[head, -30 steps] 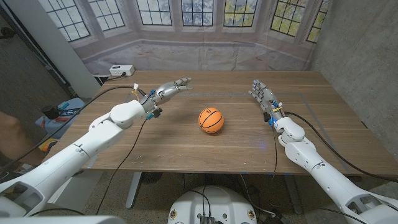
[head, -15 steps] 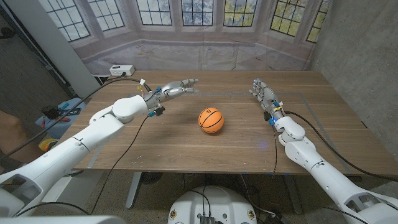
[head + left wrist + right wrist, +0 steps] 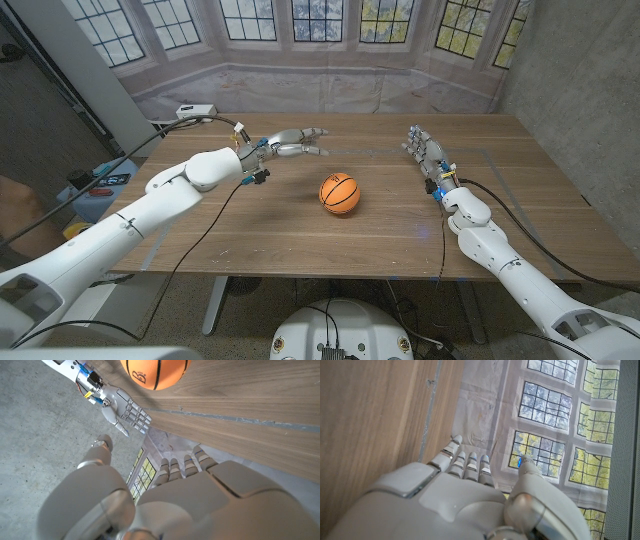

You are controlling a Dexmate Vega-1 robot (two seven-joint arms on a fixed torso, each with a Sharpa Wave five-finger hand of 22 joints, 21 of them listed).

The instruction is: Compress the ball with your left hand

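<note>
An orange basketball (image 3: pixel 340 193) with black seams sits on the wooden table (image 3: pixel 300 235) near its middle. My left hand (image 3: pixel 291 144) hovers above the table behind and to the left of the ball, fingers stretched toward the right, holding nothing and apart from the ball. The left wrist view shows the palm of that hand (image 3: pixel 190 495) with the ball (image 3: pixel 155 372) beyond its fingers. My right hand (image 3: pixel 422 146) stands at the table's right side, fingers apart and empty; it also appears in the left wrist view (image 3: pixel 125 412) and in its own wrist view (image 3: pixel 465 490).
A white power strip (image 3: pixel 196 112) lies at the table's far left corner. A cable (image 3: pixel 205 220) from my left arm hangs across the table's left part. A curtain printed with windows (image 3: pixel 320 45) stands behind the table.
My left arm has swung rightward and slightly farther back, carrying the open hand closer to the ball. The ball and the right hand have stayed still.
</note>
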